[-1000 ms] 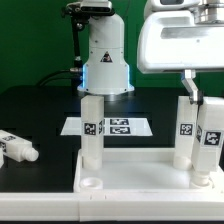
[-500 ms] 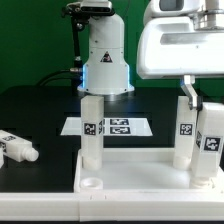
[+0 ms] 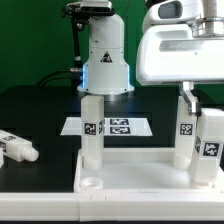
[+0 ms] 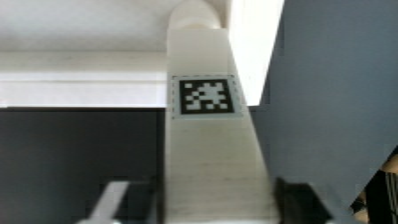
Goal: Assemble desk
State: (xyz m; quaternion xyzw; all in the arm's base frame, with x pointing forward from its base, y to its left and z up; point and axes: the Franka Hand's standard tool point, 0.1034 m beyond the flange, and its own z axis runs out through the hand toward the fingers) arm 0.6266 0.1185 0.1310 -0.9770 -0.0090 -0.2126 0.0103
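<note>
The white desk panel lies flat at the front of the exterior view. One tagged white leg stands upright at its left. Another leg stands at its right rear. My gripper is shut on a third tagged leg and holds it upright over the panel's right front corner. In the wrist view that leg runs between my fingers, with the gripper closed on its sides. A fourth leg lies loose on the black table at the exterior view's left. An open round socket shows at the panel's left front corner.
The marker board lies flat behind the panel. The white robot base with a blue light stands behind it. The black table top runs to a green backdrop.
My gripper and the held leg have moved slightly down toward the panel's right front corner. The other legs and the panel have not moved.
</note>
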